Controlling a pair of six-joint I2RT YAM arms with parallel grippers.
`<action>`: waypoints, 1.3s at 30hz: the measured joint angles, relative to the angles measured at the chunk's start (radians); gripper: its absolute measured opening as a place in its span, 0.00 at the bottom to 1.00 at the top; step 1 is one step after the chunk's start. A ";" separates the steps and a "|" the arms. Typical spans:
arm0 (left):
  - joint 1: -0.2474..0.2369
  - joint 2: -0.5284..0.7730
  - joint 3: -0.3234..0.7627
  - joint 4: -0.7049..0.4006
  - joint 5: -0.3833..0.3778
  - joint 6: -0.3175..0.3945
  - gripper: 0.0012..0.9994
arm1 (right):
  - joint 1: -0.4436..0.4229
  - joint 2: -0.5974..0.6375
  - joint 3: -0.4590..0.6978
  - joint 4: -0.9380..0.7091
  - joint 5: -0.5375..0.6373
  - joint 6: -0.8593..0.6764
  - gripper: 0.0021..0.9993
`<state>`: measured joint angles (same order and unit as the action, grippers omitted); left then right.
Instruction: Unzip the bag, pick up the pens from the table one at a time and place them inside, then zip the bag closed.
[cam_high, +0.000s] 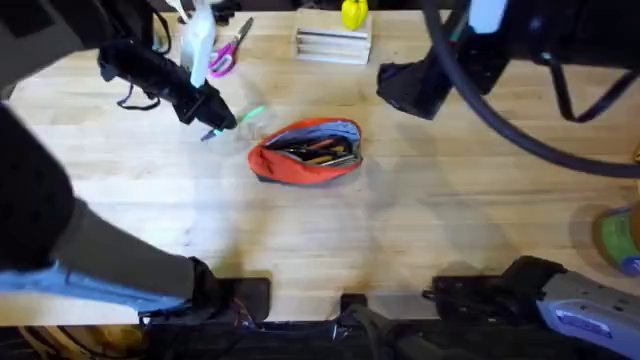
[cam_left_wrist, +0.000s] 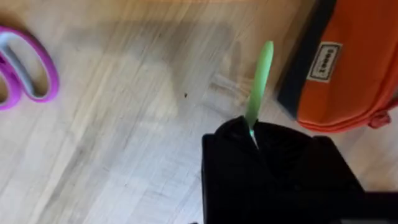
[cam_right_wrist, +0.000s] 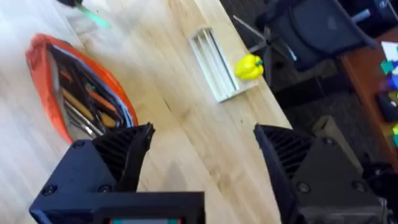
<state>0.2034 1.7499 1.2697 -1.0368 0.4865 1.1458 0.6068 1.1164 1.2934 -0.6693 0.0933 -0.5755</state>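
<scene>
- We see the bag (cam_high: 306, 152) mid-table: soft orange-red fabric, elongated oval, darker lower edge, zipper open w/ pens inside; long axis runs left-right.
- Left gripper (cam_high: 212, 117) fingers clamped on the slim light green pen (cam_high: 247, 117), just left of the bag; the pen points toward the bag.
- Right gripper (cam_right_wrist: 202, 149): ribbed black fingers wide apart, above the wooden table (cam_high: 420, 210), right of the bag.
- Pink-handled scissors (cam_high: 226, 55) near the far edge.

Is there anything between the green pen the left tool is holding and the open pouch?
Nothing visible: bare wooden table separates the slim light-green pen in the left tool from the open orange-red fabric pouch.
</scene>
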 joint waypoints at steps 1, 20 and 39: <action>-0.007 -0.034 0.000 -0.001 0.005 0.000 0.04 | -0.010 -0.008 0.000 -0.016 0.000 0.000 0.99; -0.485 -0.246 0.000 0.082 0.251 -0.172 0.04 | -0.138 -0.118 0.000 -0.072 0.001 -0.001 0.99; -0.646 -0.041 0.000 -0.013 -0.094 -0.449 0.04 | -0.148 -0.118 0.000 -0.072 0.001 -0.001 0.99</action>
<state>-0.4427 1.7092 1.2694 -1.0501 0.3922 0.6963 0.4587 0.9989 1.2930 -0.7414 0.0940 -0.5762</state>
